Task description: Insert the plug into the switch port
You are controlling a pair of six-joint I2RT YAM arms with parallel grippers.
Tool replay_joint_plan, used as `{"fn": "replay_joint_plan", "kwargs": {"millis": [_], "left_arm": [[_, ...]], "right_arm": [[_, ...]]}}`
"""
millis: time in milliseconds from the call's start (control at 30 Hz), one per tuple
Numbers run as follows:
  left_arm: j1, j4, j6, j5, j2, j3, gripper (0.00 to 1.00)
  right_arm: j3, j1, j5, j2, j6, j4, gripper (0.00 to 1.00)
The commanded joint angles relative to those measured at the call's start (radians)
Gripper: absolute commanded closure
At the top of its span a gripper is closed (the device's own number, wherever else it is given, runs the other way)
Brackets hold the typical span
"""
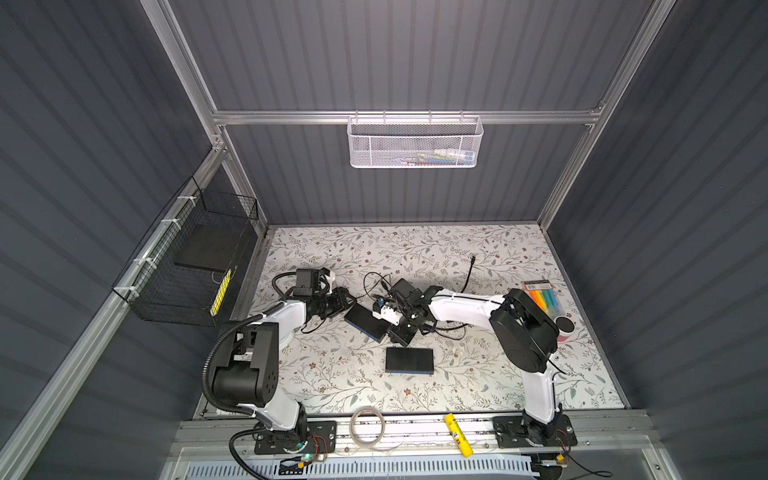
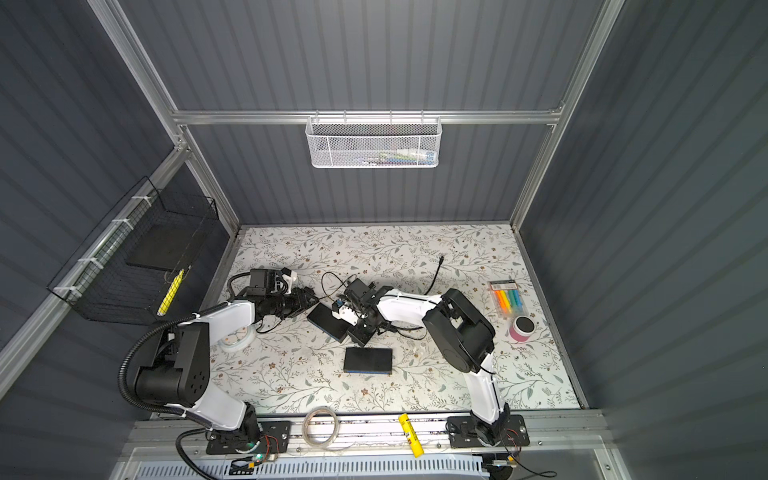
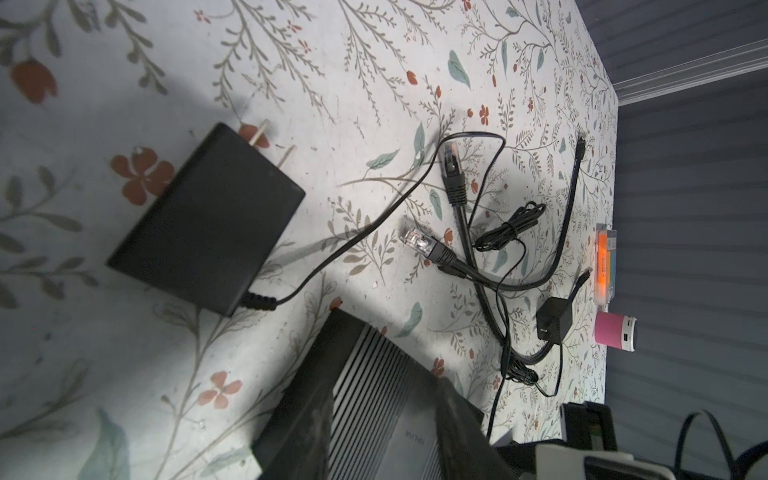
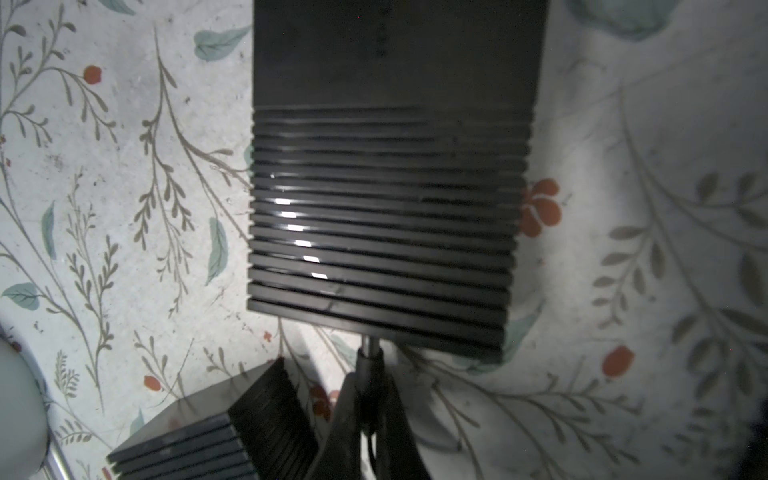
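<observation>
A black ribbed switch lies tilted at mid-table. In the left wrist view its logo end sits between the fingers of my left gripper, which is part open and not shut on it. In the right wrist view my right gripper is shut on the black barrel plug. The plug's metal tip meets the near, ribbed edge of the switch; how deep it sits I cannot tell. In both top views the right gripper hides the plug.
A second black switch lies just in front of the right gripper. A power brick, network cables and a small adapter lie behind. Marker case and pink speaker sit at the right.
</observation>
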Motion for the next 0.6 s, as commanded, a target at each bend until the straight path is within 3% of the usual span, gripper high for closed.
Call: {"fn": "replay_joint_plan", "kwargs": {"millis": [0, 567], "left_arm": [[-0.005, 0.011, 0.007, 0.023, 0.023, -0.021, 0.59], [-0.012, 0.048, 0.005, 0.044, 0.075, -0.031, 0.60]], "right_arm": [[0.023, 0.008, 0.005, 0.024, 0.007, -0.035, 1.00], [0.059, 0.022, 0.028, 0.045, 0.011, -0.059, 1.00]]}}
